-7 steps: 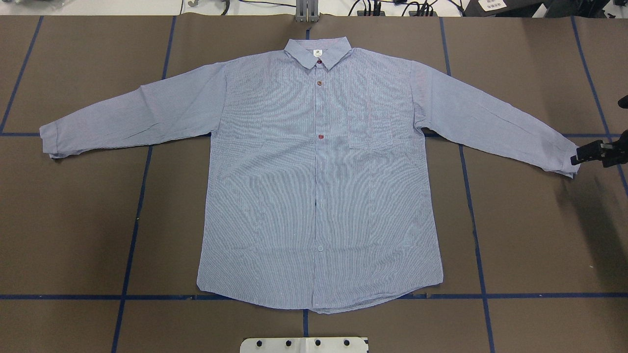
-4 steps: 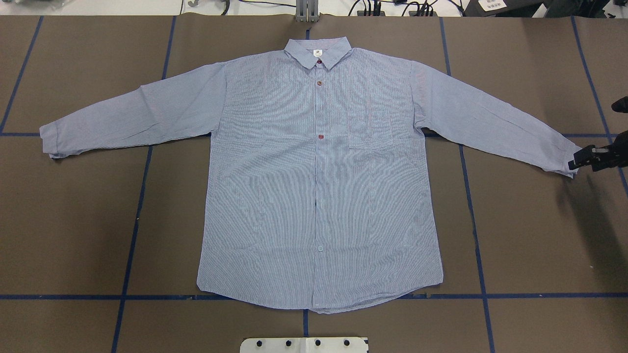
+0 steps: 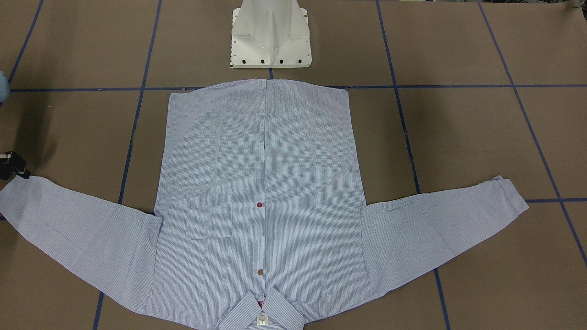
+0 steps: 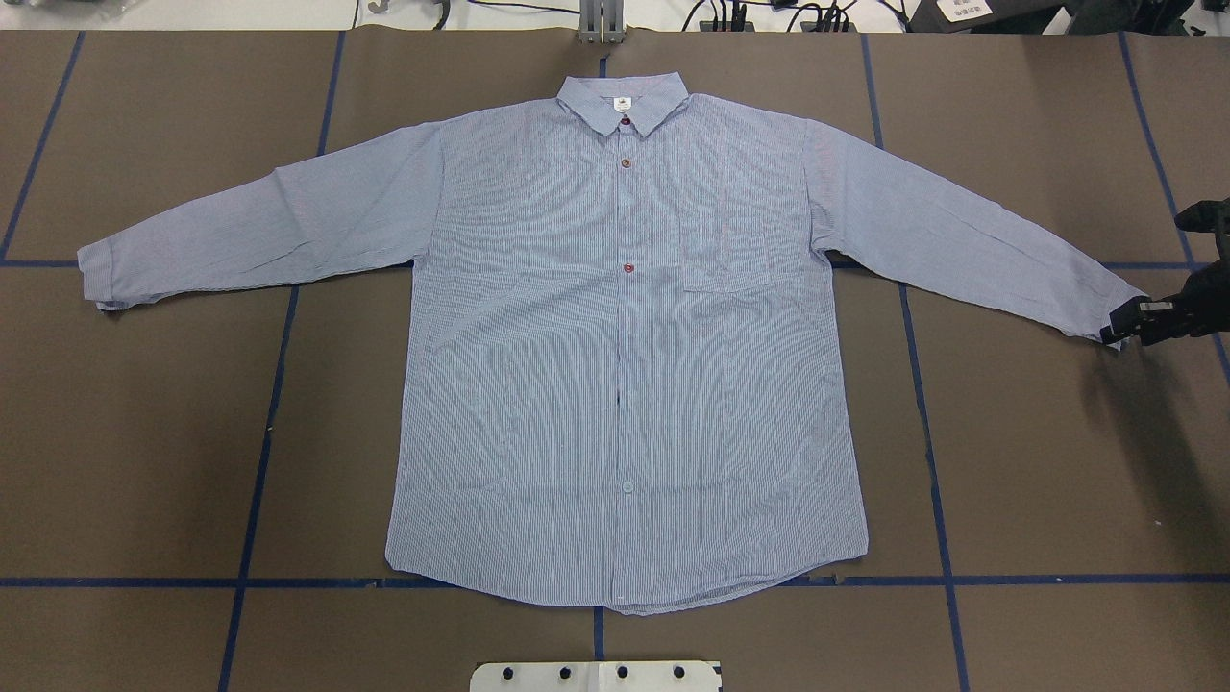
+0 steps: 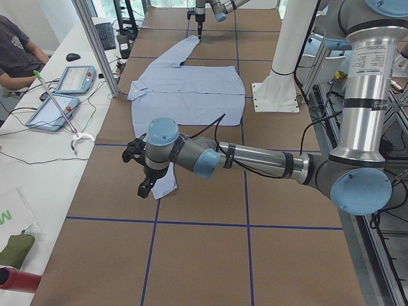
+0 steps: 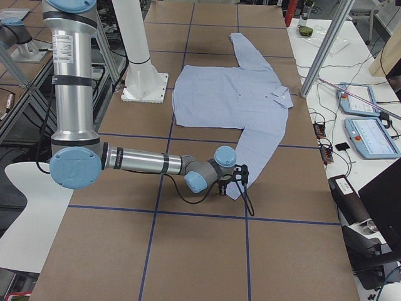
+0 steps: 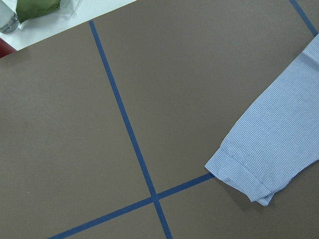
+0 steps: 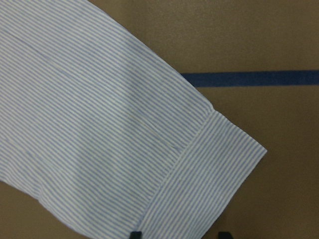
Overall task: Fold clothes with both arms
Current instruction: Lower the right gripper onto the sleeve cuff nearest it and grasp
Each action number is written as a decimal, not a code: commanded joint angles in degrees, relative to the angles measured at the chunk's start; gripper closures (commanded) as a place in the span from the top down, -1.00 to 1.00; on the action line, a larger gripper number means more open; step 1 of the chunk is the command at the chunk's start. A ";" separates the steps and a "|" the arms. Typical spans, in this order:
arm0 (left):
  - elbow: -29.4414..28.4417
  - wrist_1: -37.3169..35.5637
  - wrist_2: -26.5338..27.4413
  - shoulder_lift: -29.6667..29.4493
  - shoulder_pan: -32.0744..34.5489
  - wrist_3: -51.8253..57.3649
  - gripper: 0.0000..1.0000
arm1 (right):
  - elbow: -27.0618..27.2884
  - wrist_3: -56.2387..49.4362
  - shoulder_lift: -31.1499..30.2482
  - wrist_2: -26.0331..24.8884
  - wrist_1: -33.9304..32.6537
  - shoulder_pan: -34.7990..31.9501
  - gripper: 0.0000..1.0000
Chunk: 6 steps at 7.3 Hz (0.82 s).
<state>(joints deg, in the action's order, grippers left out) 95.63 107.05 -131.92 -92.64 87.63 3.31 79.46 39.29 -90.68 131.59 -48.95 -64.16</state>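
The light-blue striped shirt lies flat and face up with its buttons closed, collar at the far side and both sleeves spread out. My right gripper is at the cuff of the right-hand sleeve. In the right wrist view its fingertips stand apart over that cuff, but the gripper is closing. My left gripper hangs just beyond the other cuff and shows only in the exterior left view, where I cannot tell its state. The left wrist view shows that cuff lying on the mat.
The brown mat carries a grid of blue tape lines. The white pedestal base stands just on the near side of the shirt's hem. A side table with tablets and a seated person runs along the far edge. A green pouch lies off the mat.
My right gripper has slid a little leftwards and nearer, onto the sleeve cuff. The shirt has not moved.
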 commanded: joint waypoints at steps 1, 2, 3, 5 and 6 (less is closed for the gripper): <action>0.00 0.00 -0.09 0.00 0.00 -0.06 1.00 | -0.09 0.00 -0.02 0.07 0.00 0.08 0.01; 0.00 -0.09 -0.09 0.00 0.00 -0.06 1.00 | -0.09 0.00 -0.02 0.15 0.00 0.08 -0.07; 0.00 0.00 -0.09 0.00 0.00 -0.06 1.00 | -0.09 0.00 -0.02 0.15 0.00 0.08 -0.20; 0.00 0.00 -0.09 0.00 0.00 -0.06 1.00 | -0.18 0.00 -0.02 -0.02 0.00 0.08 -0.36; 0.00 0.00 0.00 0.00 0.00 -0.06 1.00 | -0.09 0.00 -0.02 -0.02 0.00 0.08 -0.47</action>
<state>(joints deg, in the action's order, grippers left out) 95.63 107.05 -132.00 -92.64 87.63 3.25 79.32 39.29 -90.68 131.59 -48.98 -64.07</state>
